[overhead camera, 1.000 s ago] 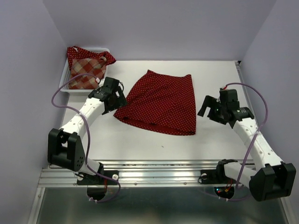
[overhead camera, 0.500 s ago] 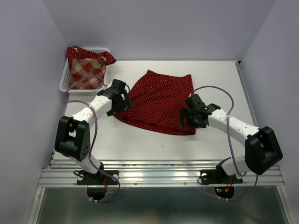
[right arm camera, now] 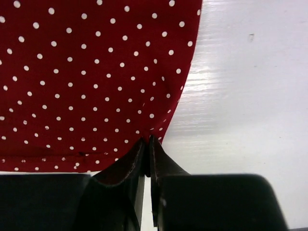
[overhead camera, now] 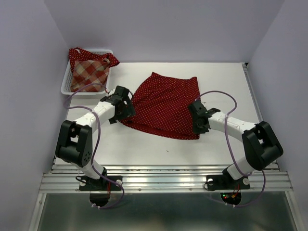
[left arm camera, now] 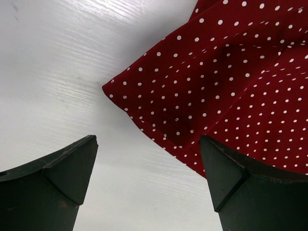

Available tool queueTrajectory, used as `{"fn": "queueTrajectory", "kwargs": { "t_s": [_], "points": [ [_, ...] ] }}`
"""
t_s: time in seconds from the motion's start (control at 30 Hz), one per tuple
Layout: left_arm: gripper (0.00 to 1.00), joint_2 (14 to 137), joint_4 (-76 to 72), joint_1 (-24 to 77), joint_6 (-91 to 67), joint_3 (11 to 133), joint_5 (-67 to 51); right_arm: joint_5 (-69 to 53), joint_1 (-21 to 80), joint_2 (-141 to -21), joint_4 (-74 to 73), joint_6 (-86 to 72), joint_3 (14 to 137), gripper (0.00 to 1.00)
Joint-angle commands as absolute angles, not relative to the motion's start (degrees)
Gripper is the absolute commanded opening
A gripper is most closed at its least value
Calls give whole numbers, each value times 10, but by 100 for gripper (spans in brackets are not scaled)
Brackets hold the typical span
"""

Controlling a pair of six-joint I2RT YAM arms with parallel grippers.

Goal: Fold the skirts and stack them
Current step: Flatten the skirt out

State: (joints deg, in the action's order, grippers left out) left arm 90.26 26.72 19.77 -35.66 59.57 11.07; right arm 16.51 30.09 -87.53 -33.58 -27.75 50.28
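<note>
A dark red polka-dot skirt [overhead camera: 166, 103] lies spread flat in the middle of the white table [overhead camera: 221, 77]. My right gripper [overhead camera: 197, 125] is at its near right corner; in the right wrist view the fingers [right arm camera: 130, 163] are pressed together on the edge of the skirt [right arm camera: 86, 72]. My left gripper [overhead camera: 126, 111] stands open at the near left corner. In the left wrist view that corner of the skirt [left arm camera: 231, 72] reaches in front of the right finger [left arm camera: 231, 178], and bare table lies between the tips. A plaid skirt [overhead camera: 89, 72] and another dark red one [overhead camera: 75, 53] sit bunched in the basket.
The white mesh basket [overhead camera: 65, 89] stands at the back left corner, just beyond the left arm. Purple walls close in the table on the left, back and right. A metal rail [overhead camera: 163, 180] runs along the near edge between the arm bases.
The right arm swung in from the right to the skirt's near right corner and its jaws closed there. The left gripper edged closer to the near left corner, still open.
</note>
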Motion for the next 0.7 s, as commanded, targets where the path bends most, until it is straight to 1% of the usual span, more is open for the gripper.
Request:
{"fn": "queueTrajectory", "kwargs": {
  "t_s": [0.0,0.07,0.17,0.23,0.27,0.3,0.33,0.4,0.43,0.47,0.53,0.57,0.6,0.67],
  "points": [
    [99,867,265,195,-359,591,130,224,306,-852,-348,-310,515,8],
    [99,868,263,193,-359,598,127,243,306,-808,-369,-328,513,8],
    [99,874,260,194,-355,604,123,240,273,-729,-400,-348,489,8],
    [99,878,258,194,-353,605,122,212,208,-684,-403,-351,458,8],
    [99,879,259,194,-352,605,122,191,182,-640,-403,-353,423,7],
    [99,881,259,194,-352,605,123,175,162,-624,-401,-355,406,8],
    [99,883,258,194,-350,603,122,160,148,-613,-403,-359,394,13],
    [99,888,258,193,-349,605,120,161,140,-611,-406,-374,381,28],
    [99,892,257,194,-349,605,119,174,140,-618,-411,-373,390,29],
    [99,893,258,194,-349,604,119,197,134,-627,-435,-387,402,32],
    [99,895,257,193,-350,599,118,205,128,-655,-448,-388,427,55],
    [99,894,255,194,-350,596,117,195,128,-663,-447,-374,433,71],
    [99,892,253,194,-350,592,116,179,128,-676,-447,-371,445,99],
    [99,889,248,193,-350,590,113,166,128,-679,-443,-353,457,100]
  ]
}}
